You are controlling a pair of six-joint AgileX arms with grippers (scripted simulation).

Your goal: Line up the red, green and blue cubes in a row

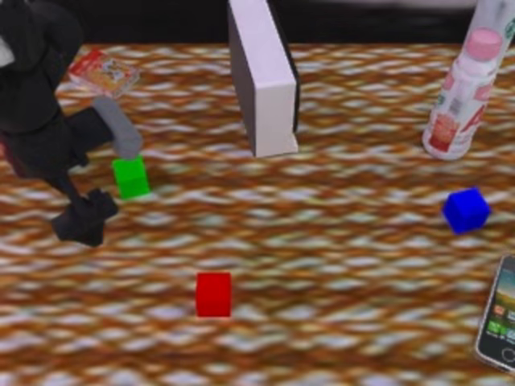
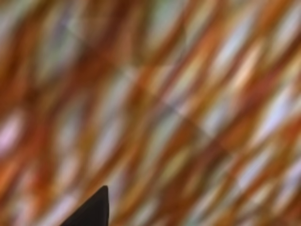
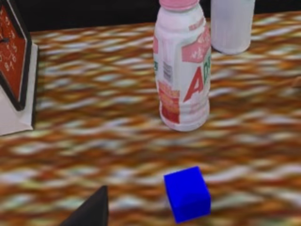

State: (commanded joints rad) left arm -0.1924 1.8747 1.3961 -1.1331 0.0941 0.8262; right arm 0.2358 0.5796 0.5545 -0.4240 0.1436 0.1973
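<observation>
The green cube (image 1: 130, 177) sits on the woven mat at the left. My left gripper (image 1: 83, 219) is low over the mat just beside it, toward the front left, and holds nothing. The left wrist view shows only one dark fingertip (image 2: 96, 209) and bare mat, so the jaws stand open. The red cube (image 1: 213, 293) lies near the front middle. The blue cube (image 1: 466, 210) rests at the right. My right gripper (image 3: 134, 214) is outside the top view; its wrist view shows one fingertip (image 3: 96, 207) well apart from the blue cube (image 3: 187, 194), jaws open.
A white upright box (image 1: 261, 80) stands at the back middle. A pink-capped bottle (image 1: 463, 96) stands at the back right, behind the blue cube. A phone (image 1: 503, 314) lies at the right edge. A red-and-white packet (image 1: 103, 72) lies at the back left.
</observation>
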